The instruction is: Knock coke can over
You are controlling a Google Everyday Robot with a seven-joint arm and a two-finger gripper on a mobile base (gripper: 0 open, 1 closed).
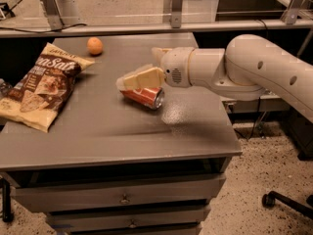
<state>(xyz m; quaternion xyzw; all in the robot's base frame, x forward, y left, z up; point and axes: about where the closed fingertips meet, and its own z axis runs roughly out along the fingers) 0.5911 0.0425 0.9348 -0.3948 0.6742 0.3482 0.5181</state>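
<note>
lying on its side near the middle of the grey table (98, 131), the coke can (142, 97) aims its silver bottom right. the gripper (142, 68) hangs over it, fingers spread and clasping nothing, the near finger (144, 77) touching the can's upper side. a chip bag (41, 84) lies far left, an orange (95, 45) behind.
</note>
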